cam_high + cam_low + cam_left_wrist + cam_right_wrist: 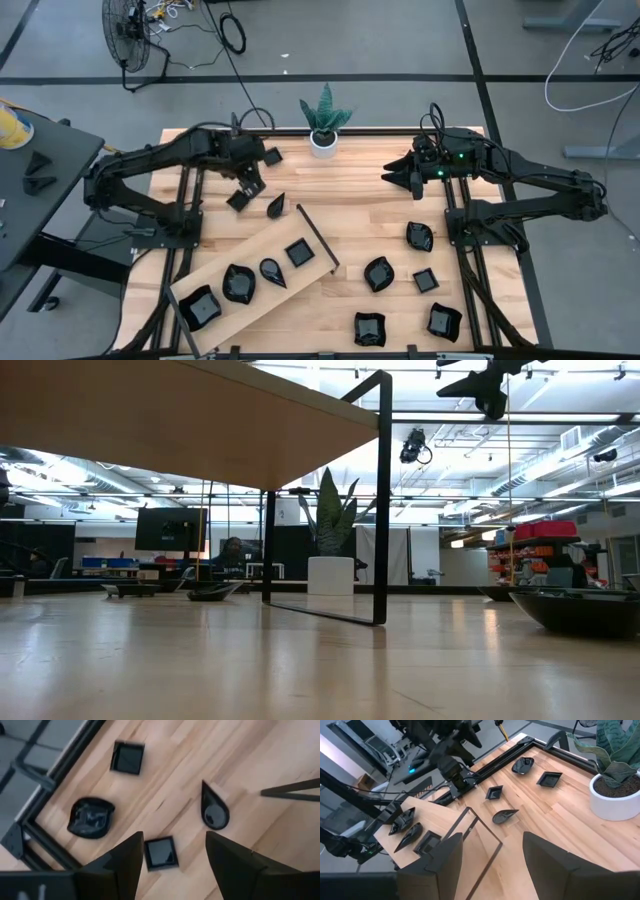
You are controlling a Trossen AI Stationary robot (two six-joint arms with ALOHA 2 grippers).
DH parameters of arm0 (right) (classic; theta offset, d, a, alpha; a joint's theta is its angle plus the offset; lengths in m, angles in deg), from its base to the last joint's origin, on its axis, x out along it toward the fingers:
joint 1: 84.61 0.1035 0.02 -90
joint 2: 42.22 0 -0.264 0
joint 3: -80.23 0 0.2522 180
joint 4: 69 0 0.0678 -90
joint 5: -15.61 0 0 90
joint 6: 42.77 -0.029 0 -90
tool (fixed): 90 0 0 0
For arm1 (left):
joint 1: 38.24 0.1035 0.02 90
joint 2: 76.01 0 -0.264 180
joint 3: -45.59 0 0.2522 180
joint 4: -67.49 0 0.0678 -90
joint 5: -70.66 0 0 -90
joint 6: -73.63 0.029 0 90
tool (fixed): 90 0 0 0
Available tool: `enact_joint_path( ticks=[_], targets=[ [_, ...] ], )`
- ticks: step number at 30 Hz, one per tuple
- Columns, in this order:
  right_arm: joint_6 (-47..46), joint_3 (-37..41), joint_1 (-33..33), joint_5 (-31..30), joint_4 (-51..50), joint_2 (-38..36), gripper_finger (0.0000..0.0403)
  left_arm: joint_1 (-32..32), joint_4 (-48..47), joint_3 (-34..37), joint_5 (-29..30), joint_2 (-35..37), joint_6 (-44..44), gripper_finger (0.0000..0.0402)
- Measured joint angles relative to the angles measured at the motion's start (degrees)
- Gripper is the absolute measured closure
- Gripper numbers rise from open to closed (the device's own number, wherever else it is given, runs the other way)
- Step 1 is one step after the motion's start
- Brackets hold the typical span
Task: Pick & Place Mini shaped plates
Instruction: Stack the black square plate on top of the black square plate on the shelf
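Note:
Several small glossy black plates lie on the wooden table. My left gripper is open and hovers over the far-left part of the table. Its fingers stand on either side of a square plate that lies flat below them. Near that plate lie a teardrop plate, a wavy plate and another square plate. My right gripper is open and in the air over the far middle of the table. Several more plates lie on the table's near right.
A light wooden board on black frame legs stands slanted at the near left, with several plates on it. A white pot with a green plant stands at the far edge. Bare table lies between the two grippers.

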Motion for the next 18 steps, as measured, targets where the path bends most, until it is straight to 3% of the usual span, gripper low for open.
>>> enact_joint_path(
  ticks=[11,18],
  targets=[
    [1.22,0.0,0.02,0.0,0.02,0.0,0.0193,11.69,-1.65,0.02,-8.33,-0.4,7.09,0.0197],
    [1.25,-0.02,0.02,0.0,0.03,-0.01,0.0193,17.7,-2.38,1.24,-13.67,-0.28,6.7,0.0193]
  ],
)
